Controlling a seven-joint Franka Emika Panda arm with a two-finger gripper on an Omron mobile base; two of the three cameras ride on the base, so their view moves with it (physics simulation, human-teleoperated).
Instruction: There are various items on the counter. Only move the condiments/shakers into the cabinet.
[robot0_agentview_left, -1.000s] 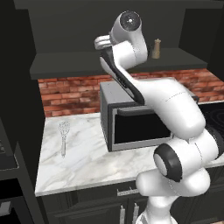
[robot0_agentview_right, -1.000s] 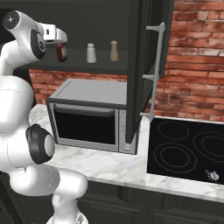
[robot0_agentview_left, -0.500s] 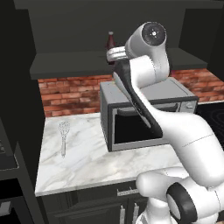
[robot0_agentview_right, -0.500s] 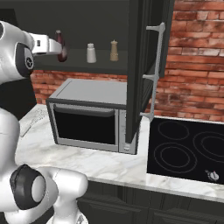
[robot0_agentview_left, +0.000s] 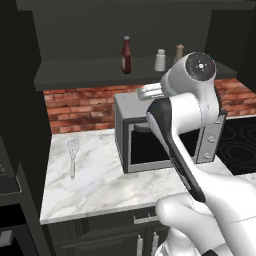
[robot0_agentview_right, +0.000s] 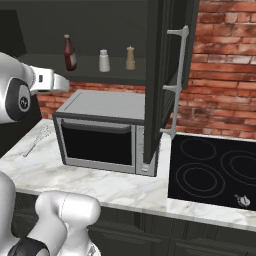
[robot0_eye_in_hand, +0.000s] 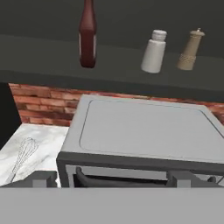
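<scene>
From my remote station, the gripper (robot0_eye_in_hand: 112, 179) shows just its two grey fingertips (robot0_eye_in_hand: 43, 178), spread wide and holding nothing, over the boxy grey microwave (robot0_eye_in_hand: 144, 131). My white arm hides part of the microwave in the left base view. On the dark cabinet (robot0_agentview_left: 85, 70) ledge stand the narrow-necked red-brown bottle (robot0_eye_in_hand: 87, 37), the pale cylindrical shaker (robot0_eye_in_hand: 154, 51) and the tan wooden pepper mill (robot0_eye_in_hand: 190, 50). The wire whisk (robot0_agentview_left: 73, 155) lies on the veined marble counter (robot0_agentview_left: 100, 185).
</scene>
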